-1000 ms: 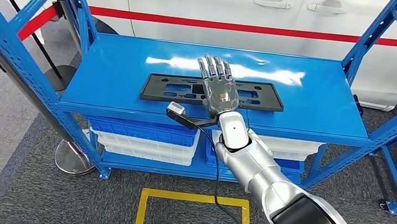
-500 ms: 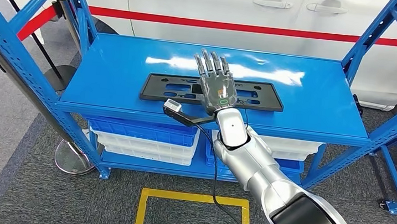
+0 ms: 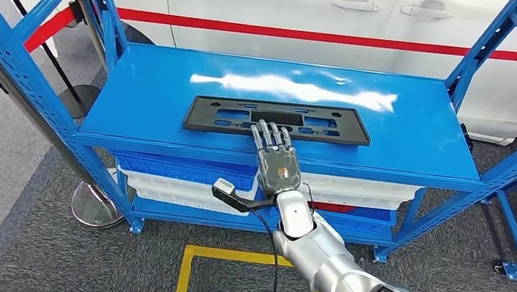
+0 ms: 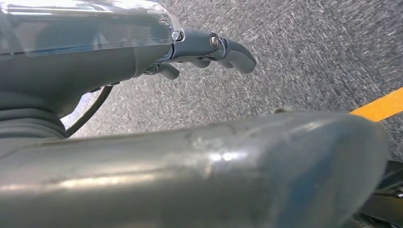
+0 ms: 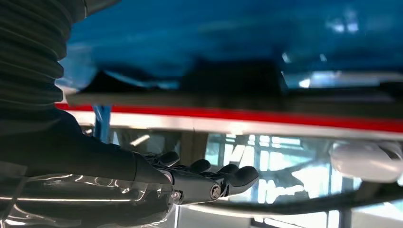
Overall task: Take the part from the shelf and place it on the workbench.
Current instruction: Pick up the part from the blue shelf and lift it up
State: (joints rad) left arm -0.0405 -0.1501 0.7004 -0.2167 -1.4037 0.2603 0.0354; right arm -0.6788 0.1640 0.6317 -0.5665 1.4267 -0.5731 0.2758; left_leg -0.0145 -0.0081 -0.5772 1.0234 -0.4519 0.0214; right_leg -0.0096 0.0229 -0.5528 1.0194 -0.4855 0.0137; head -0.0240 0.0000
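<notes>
A flat black plastic frame part (image 3: 278, 120) with several cut-outs lies on the blue top shelf (image 3: 139, 83). My right hand (image 3: 275, 159) is at the shelf's front edge with fingers straight and apart, holding nothing; its fingertips reach over the near rim of the part. In the right wrist view the right hand (image 5: 190, 178) shows extended fingers with the dark part (image 5: 233, 76) blurred beyond. My left hand (image 4: 209, 50) hangs over the grey carpet, fingers loosely bent, with nothing in it.
Blue uprights (image 3: 27, 78) flank the shelf on both sides. White and blue bins (image 3: 186, 182) sit on the lower shelf. A white car (image 3: 313, 14) stands behind a red barrier belt. A yellow floor square (image 3: 187, 276) and a barrier post base (image 3: 93, 205) are on the carpet.
My right hand has drawn back toward me, from resting over the middle of the part to the shelf's front edge. The part has not moved.
</notes>
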